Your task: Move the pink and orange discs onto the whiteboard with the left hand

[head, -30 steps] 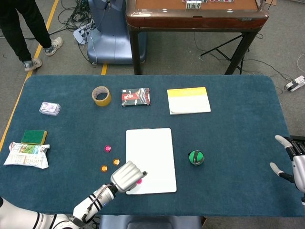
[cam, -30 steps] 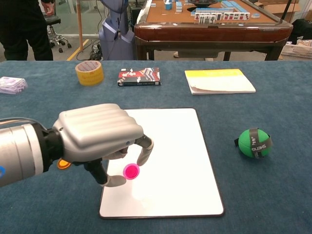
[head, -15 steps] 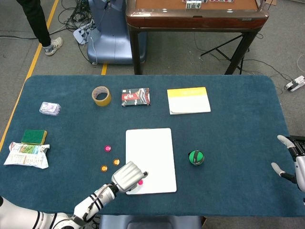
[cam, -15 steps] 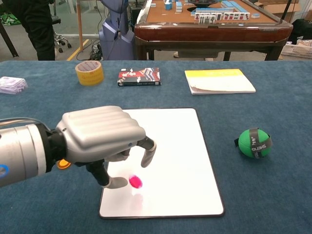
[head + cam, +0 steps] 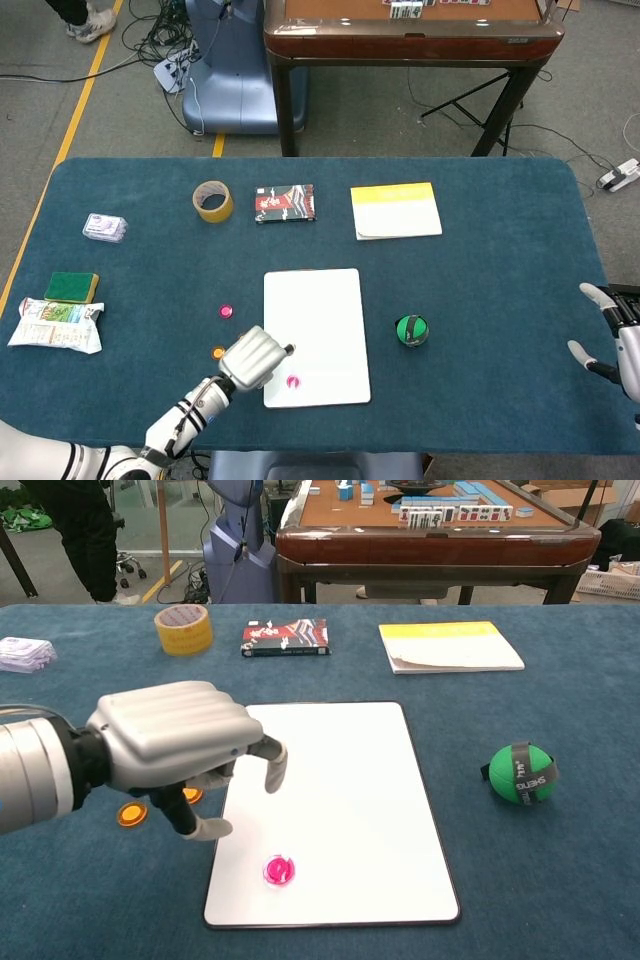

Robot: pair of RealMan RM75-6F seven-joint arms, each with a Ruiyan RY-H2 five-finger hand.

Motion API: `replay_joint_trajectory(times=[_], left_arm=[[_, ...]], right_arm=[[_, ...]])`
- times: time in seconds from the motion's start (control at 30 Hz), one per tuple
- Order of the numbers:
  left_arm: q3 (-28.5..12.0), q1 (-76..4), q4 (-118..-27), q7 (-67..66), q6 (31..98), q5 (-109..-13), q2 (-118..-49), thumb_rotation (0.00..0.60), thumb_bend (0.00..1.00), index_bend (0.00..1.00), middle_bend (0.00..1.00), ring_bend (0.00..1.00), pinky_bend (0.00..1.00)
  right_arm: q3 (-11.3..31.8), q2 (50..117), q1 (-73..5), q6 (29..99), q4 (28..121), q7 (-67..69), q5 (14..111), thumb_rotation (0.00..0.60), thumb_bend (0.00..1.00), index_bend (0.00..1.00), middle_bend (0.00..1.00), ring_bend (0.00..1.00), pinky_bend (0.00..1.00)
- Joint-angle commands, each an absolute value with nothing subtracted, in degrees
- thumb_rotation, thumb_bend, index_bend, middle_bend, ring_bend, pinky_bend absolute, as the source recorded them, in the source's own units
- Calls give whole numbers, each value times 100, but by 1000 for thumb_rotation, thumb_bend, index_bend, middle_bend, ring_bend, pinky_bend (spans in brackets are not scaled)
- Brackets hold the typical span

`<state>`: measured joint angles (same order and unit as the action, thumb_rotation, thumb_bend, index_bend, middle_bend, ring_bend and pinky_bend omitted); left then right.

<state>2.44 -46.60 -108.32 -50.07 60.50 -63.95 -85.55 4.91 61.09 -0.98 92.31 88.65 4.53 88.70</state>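
Left hand [image 5: 175, 750] raised over the near left edge of the whiteboard [image 5: 340, 780], fingers curled down but apart, thumb out below, nothing held. On the board just beyond the fingertips, toward its near left corner, one pink disc [image 5: 278, 870] lying flat, clear of the hand. Off the board on the blue cloth, tucked under and beside the same hand, two orange discs: one [image 5: 131, 814] out in the open to the left, the other [image 5: 192, 796] half hidden behind the thumb. Further out on the cloth, left of the board's edge, a second pink disc [image 5: 226, 311], plain in the head view, hidden by the hand in the chest view. Right of the board, well apart, a green ball with a black band [image 5: 520, 773]. Along the far side of the table [image 5: 500, 220], a roll of tape [image 5: 183, 629], a dark flat packet [image 5: 285, 638] and a yellow-topped notepad [image 5: 448, 646]. At the far left, a small clear wrapped pack [image 5: 104, 228], a green sponge [image 5: 72, 287] and a printed pouch [image 5: 57, 326] just below it. Right hand [image 5: 612, 335] at the right table edge, seen only in the head view, fingers spread, empty.
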Motion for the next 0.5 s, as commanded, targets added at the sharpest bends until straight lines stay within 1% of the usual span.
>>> replay_joint_trajectory(times=[0.03,0.27,0.5], left_arm=[[174,-4596,-10639,-4856,6084,-6221,-8476,600,283,489,1000,949,1000],[-31,-4554,-10026,-4629,6051,-5730,-8465,600,283,515,1000,954,1000],[-253,-4580,-9458,-4424,5902,-5155,-8535,600,283,507,1000,956,1000]], right_arm=[[494,6116,-105,9218,8874,431,8864,600,144,203,251,272,397],[505,6131,-133,9153,8898,369,8827,600,144,203,251,272,397],[506,6141,-166,9085,8917,302,8808,600,143,203,250,272,397]])
